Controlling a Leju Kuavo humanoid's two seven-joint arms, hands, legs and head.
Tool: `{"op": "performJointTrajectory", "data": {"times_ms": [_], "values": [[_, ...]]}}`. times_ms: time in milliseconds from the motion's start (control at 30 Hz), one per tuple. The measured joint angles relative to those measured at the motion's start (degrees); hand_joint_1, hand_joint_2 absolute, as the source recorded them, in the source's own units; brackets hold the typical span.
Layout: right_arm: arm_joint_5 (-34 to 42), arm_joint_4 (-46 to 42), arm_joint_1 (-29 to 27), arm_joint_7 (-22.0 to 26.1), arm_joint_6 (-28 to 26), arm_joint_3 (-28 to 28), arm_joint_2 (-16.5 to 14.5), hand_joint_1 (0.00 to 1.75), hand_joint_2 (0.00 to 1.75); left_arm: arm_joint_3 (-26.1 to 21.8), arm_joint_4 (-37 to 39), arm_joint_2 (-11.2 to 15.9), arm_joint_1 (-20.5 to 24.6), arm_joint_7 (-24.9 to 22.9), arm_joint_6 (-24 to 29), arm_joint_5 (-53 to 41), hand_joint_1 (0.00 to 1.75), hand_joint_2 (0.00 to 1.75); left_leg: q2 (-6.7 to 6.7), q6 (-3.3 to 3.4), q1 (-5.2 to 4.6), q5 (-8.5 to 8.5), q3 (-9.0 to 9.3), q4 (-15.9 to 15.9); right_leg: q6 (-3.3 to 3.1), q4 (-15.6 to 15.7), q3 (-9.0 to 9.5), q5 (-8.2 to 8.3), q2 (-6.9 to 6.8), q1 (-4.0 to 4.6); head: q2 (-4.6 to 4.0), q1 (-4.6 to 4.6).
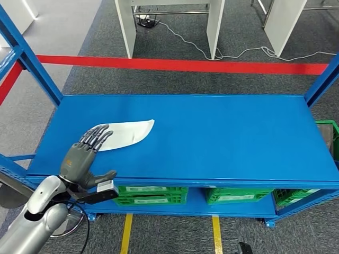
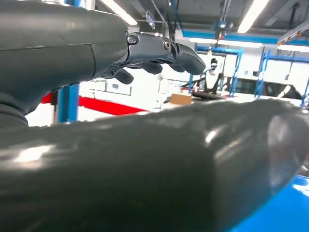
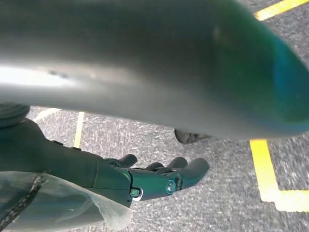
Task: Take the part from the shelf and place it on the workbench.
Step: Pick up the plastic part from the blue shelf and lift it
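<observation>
On the head view you see the blue shelf [image 1: 224,132] running wide across the picture, with the part [image 1: 127,133], a flat white curved piece shaped like a blade, lying on the shelf's top surface towards its left end and nearer the front edge than the back. Your left hand [image 1: 86,153] reaches in over the front left corner of that surface, palm down, fingers [image 1: 97,135] stretched out and spread apart, their tips lying over the part's left end; you cannot tell from this view whether they press on it or only hover just above, and nothing is gripped, the thumb sticking out sideways along the front edge. The left wrist view agrees: the fingers [image 2: 164,48] are extended with nothing between them and the thick thumb [image 2: 153,164]. Your right hand [image 3: 153,180] appears in the right wrist view hanging over the grey carpeted floor [image 3: 226,193] with yellow tape lines [image 3: 266,169]; its fingers are slightly curled, apart, and hold nothing. Under the top surface, green bins [image 1: 235,194] sit on the lower level of the shelf, and behind the shelf a red line [image 1: 192,64] crosses the floor, with white table legs [image 1: 215,26] and a cable beyond it
</observation>
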State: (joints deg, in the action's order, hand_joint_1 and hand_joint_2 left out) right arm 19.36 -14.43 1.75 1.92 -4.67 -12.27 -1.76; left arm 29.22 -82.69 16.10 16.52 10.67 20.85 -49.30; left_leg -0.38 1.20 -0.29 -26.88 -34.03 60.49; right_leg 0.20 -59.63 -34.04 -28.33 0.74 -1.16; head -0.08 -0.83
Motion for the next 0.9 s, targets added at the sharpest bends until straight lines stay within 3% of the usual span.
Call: {"op": "performJointTrajectory", "data": {"times_ms": [133, 200, 267, 300, 333, 400, 467, 500, 600, 667, 733, 800, 833, 900], "values": [[-0.11, 0.00, -0.08, 0.06, 0.22, -0.02, -0.09, 0.00, 0.00, 0.27, 1.40, 0.38, 1.68, 0.39, -0.23, -0.05, 0.00, 0.00, 0.16, 0.73, 0.08, 0.06, 0.80, -2.44, 1.33, -0.02, -0.49, -0.21, -0.13, 0.06, 0.01, -0.07], [-0.14, 0.00, 0.02, 0.07, 0.26, -0.02, -0.08, 0.00, 0.00, 0.45, 1.92, 0.38, 2.04, 0.49, -0.26, -0.07, 0.00, 0.00, 0.33, 0.94, 0.32, 0.48, 1.23, -3.30, 1.65, -4.30, -2.58, -2.73, -0.22, 0.09, 0.00, -0.21], [-0.15, 0.00, -0.05, 0.06, 0.26, -0.02, -0.08, 0.00, 0.00, 0.66, 2.53, 0.39, 2.15, 0.50, -0.29, -0.08, 0.00, 0.00, 0.38, 1.09, 0.19, 0.52, 1.24, -3.36, 1.83, -11.47, -6.05, -5.73, -0.27, 0.10, -0.01, -0.27], [-0.15, 0.00, -0.15, 0.05, 0.26, -0.02, -0.08, 0.00, 0.00, 0.77, 2.82, 0.39, 2.14, 0.50, -0.30, -0.08, 0.00, 0.00, 0.39, 1.10, 0.09, 0.50, 1.25, -3.34, 1.88, -13.76, -7.20, -6.23, -0.28, 0.10, -0.01, -0.25], [-0.15, 0.00, -0.24, 0.05, 0.26, -0.02, -0.08, 0.00, 0.00, 0.89, 3.07, 0.39, 2.14, 0.50, -0.30, -0.08, 0.00, 0.00, 0.39, 1.12, 0.00, 0.48, 1.27, -3.31, 1.88, -14.03, -7.41, -5.67, -0.28, 0.11, -0.01, -0.26], [-0.15, 0.00, -0.26, 0.05, 0.25, -0.02, -0.07, 0.00, 0.00, 1.10, 3.44, 0.39, 2.18, 0.51, -0.30, -0.08, 0.00, 0.00, 0.35, 1.06, -0.11, 0.34, 1.38, -3.15, 1.62, -8.25, -4.64, -1.96, -0.30, 0.12, 0.00, -0.26], [-0.15, 0.00, -0.08, 0.06, 0.24, -0.02, -0.04, 0.00, 0.00, 1.23, 3.69, 0.40, 2.27, 0.50, -0.30, -0.09, 0.00, 0.00, 0.32, 0.72, -0.30, 0.07, 1.24, -2.73, 1.18, -1.28, -1.00, 0.49, -0.33, 0.28, 0.00, -0.21], [-0.15, 0.00, -0.01, 0.07, 0.23, -0.02, -0.03, 0.00, 0.00, 1.27, 3.80, 0.44, 2.33, 0.50, -0.30, -0.10, 0.00, 0.00, 0.31, 0.50, -0.38, 0.00, 1.09, -2.50, 0.97, 0.49, -0.04, 0.76, -0.31, 0.38, 0.00, -0.19], [-0.15, 0.00, -0.09, 0.05, 0.23, -0.02, -0.04, 0.00, 0.00, 1.35, 4.05, 0.46, 2.45, 0.51, -0.30, -0.14, 0.00, 0.00, 0.29, -0.12, -0.34, -0.09, 0.83, -2.21, 0.29, 1.18, 0.35, 0.71, -0.22, 0.46, -0.01, -0.20], [-0.14, 0.00, -0.14, 0.06, 0.24, 0.01, -0.04, 0.00, 0.00, 1.36, 4.16, 0.57, 2.64, 0.50, -0.35, -0.28, 0.00, 0.87, 0.27, -0.79, -0.18, -1.61, 0.07, -0.25, -0.31, 1.42, 0.51, 0.89, -0.27, 0.18, -0.01, -0.01], [-0.14, 0.00, -0.12, 0.08, 0.35, 0.02, -0.04, 0.00, 0.00, 1.40, 4.63, 0.83, 3.03, 0.45, -0.70, -0.58, 0.00, 1.75, 0.27, -1.57, 0.16, -4.92, -2.58, 5.84, -0.66, 1.52, 0.59, 0.92, -0.30, 0.03, -0.01, 0.20], [-0.15, 0.00, -0.17, 0.09, 0.50, 0.01, -0.05, 0.00, 0.00, 1.48, 5.75, 1.10, 3.40, 0.35, -1.24, -0.86, 0.00, 1.75, 0.27, -2.06, 0.54, -7.25, -5.58, 12.36, -0.74, 1.51, 0.61, 0.89, -0.28, 0.02, -0.01, 0.20], [-0.15, 0.00, -0.22, 0.09, 0.55, 0.01, -0.05, 0.00, 0.00, 1.48, 6.38, 1.25, 3.57, 0.29, -1.45, -0.95, 0.00, 1.75, 0.27, -2.17, 0.69, -6.98, -6.10, 13.36, -0.74, 1.51, 0.63, 0.88, -0.25, 0.01, -0.01, 0.22], [-0.15, 0.00, -0.25, 0.09, 0.60, 0.01, -0.05, 0.00, 0.00, 1.43, 7.49, 1.65, 4.15, 0.19, -1.74, -1.02, 0.00, 1.75, 0.28, -2.12, 0.89, -3.49, -4.13, 8.93, -0.69, 1.50, 0.81, 0.84, -0.17, -0.01, -0.01, 0.22]]}}
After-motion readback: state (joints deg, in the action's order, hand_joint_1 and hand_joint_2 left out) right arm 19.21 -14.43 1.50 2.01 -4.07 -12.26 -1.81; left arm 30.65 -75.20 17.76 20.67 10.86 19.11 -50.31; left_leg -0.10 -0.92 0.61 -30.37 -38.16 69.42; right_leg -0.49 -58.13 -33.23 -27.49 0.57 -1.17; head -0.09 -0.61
